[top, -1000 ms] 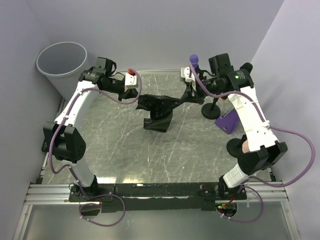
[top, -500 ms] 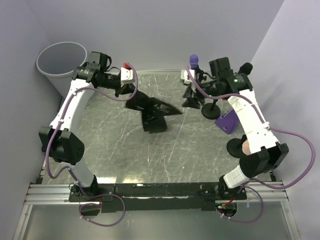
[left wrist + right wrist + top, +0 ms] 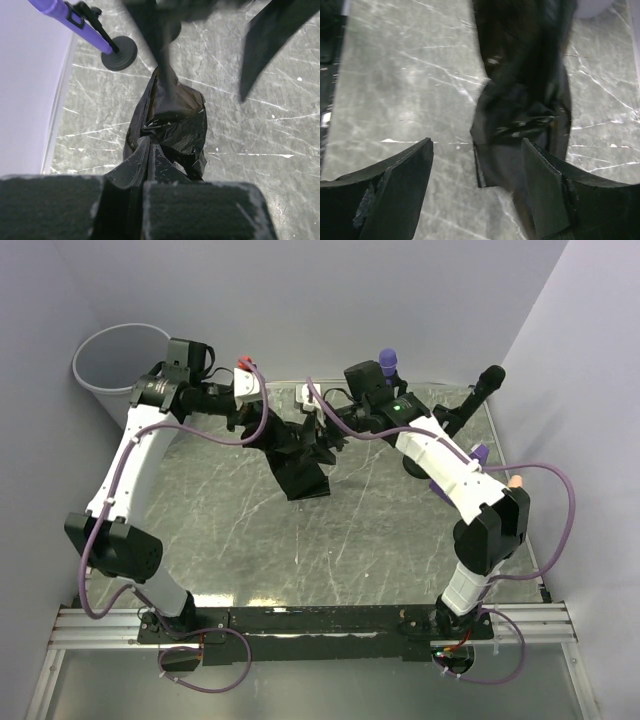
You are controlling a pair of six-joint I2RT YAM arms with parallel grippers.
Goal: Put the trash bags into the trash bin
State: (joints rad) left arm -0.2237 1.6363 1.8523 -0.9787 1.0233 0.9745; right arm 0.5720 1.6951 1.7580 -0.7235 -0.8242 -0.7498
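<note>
The light grey trash bin (image 3: 120, 365) stands off the table's far left corner. A black trash bag (image 3: 303, 468) hangs from my left gripper (image 3: 262, 433), which is shut on its crumpled top; the bag's lower end touches the table. In the left wrist view the fingers (image 3: 149, 145) are pressed together on the bag (image 3: 175, 125). My right gripper (image 3: 318, 432) hovers right beside the bag's upper part. In the right wrist view it (image 3: 477, 150) stands open, and the bag (image 3: 520, 100) lies by its right finger (image 3: 545, 185), not pinched.
A purple-tipped tool (image 3: 388, 360) on a black round stand (image 3: 120, 52) is at the back right. A black stick-like tool (image 3: 485, 385) and a purple object (image 3: 478, 452) lie near the right edge. Walls close in on three sides.
My right gripper let go of the bag, opened, and swung left to the bag. The left gripper carried the bag up.
</note>
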